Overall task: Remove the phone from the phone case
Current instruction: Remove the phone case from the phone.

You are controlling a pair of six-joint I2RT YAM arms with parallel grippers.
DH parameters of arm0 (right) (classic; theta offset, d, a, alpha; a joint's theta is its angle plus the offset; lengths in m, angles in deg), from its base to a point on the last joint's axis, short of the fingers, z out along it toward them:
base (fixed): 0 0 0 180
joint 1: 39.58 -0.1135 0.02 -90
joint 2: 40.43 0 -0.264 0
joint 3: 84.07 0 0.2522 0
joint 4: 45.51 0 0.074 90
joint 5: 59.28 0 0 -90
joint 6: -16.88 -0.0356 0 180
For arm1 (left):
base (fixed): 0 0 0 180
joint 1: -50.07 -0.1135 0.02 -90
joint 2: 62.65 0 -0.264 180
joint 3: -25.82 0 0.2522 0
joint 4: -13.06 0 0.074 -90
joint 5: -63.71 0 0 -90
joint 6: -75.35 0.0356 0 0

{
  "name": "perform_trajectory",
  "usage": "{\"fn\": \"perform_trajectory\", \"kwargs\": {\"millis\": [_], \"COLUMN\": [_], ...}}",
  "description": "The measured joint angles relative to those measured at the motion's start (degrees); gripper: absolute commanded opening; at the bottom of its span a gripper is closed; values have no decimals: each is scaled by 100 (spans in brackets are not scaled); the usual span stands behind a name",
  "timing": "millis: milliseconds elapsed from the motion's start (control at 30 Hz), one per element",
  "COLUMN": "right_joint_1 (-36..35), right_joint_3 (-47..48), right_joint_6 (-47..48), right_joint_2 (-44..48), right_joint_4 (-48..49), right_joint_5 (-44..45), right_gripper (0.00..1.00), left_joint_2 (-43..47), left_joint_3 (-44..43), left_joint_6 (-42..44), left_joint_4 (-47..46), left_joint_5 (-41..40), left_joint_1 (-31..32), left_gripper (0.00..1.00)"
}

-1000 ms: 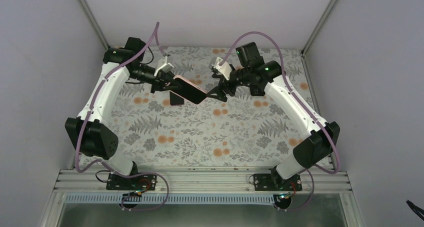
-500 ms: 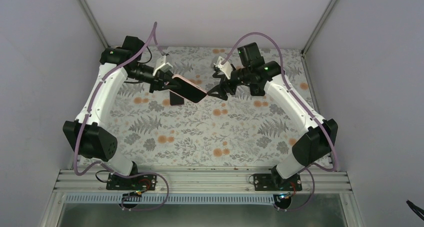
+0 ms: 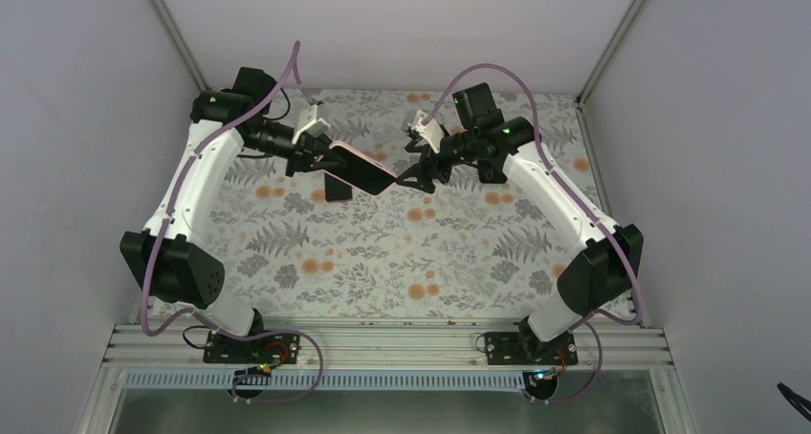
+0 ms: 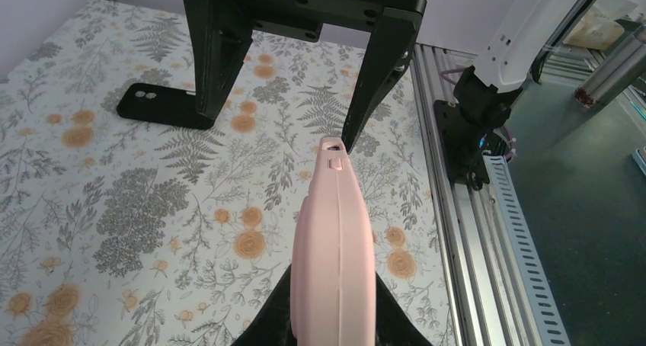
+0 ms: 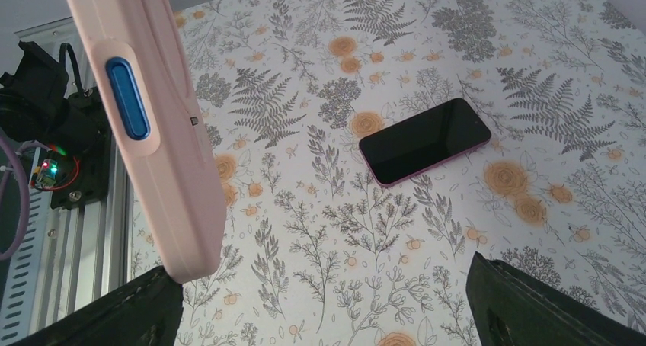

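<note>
My left gripper is shut on a pink phone case and holds it above the table, tilted. Seen from above, its face is dark, which looks like the phone's screen. In the left wrist view the case stands edge-on between my black fingers. My right gripper is open at the case's free end. The case's corner with a blue side button sits just above the right gripper's left finger. Nothing lies between its fingers.
A dark phone-shaped slab with a pinkish rim lies flat on the floral table, below the held case. The aluminium rail and the arm bases run along the near edge. Grey walls close in the sides and back.
The right gripper has edged slightly toward the case's end. The left gripper keeps the case in the same place.
</note>
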Motion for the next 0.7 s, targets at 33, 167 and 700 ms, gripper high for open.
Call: {"fn": "perform_trajectory", "kwargs": {"millis": [33,167,700], "right_joint_1": [11,39,122], "right_joint_3": [0,0,374], "right_joint_6": [-2,-11,-31], "right_joint_2": [-4,-26,-608], "right_joint_4": [-2,13,-162], "right_joint_5": [-2,-13,-68], "right_gripper": [94,94,91], "left_joint_2": [0,2,4], "left_joint_3": [0,2,157], "left_joint_6": [2,7,48], "left_joint_4": [-2,-24,-326], "left_joint_5": [-2,-24,-291], "left_joint_1": [0,0,0], "left_gripper": [2,2,2]}}
